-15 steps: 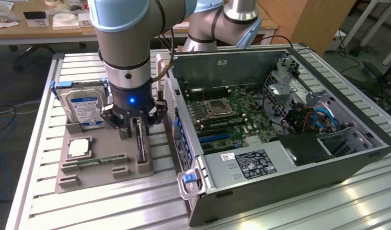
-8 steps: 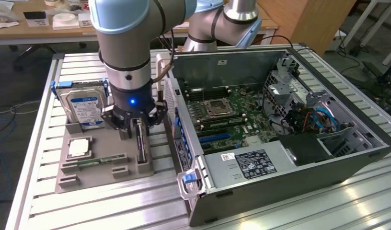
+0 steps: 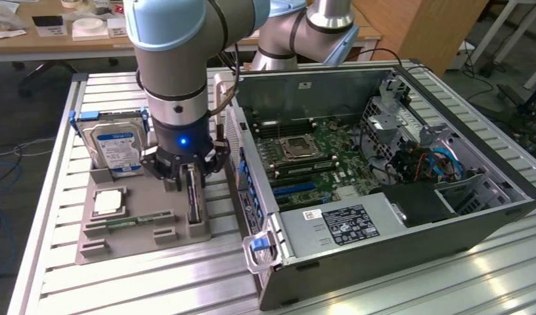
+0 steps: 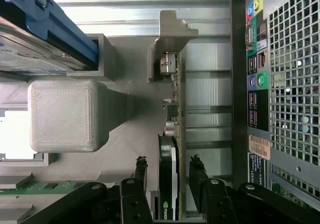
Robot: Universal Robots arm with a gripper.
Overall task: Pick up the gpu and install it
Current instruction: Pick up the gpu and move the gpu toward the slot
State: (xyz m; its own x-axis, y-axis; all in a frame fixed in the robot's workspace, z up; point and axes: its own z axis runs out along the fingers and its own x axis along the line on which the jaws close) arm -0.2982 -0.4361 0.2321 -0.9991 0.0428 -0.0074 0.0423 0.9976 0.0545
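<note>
Hangs over a grey, finely ribbed printed holder [image 3: 136, 246] on the slatted aluminium table [image 3: 145, 285], at 9 o'clock of the computer case [image 3: 382, 223] in the exterior view. Straddles the gpu [image 4: 176, 109] with the gripper [image 4: 169, 166] spread, matte black fingers [image 4: 141, 174] flanking the thin card, slim gaps on both sides, nothing clamped. Set on edge in a narrow slot, the gpu, with a pale bent metal bracket [image 4: 170, 34] at one end. Blue-framed silver hard drive [image 3: 115, 147] upright at 10 o'clock of the gripper. Boxy, open-sided, perforated steel on the case.
</note>
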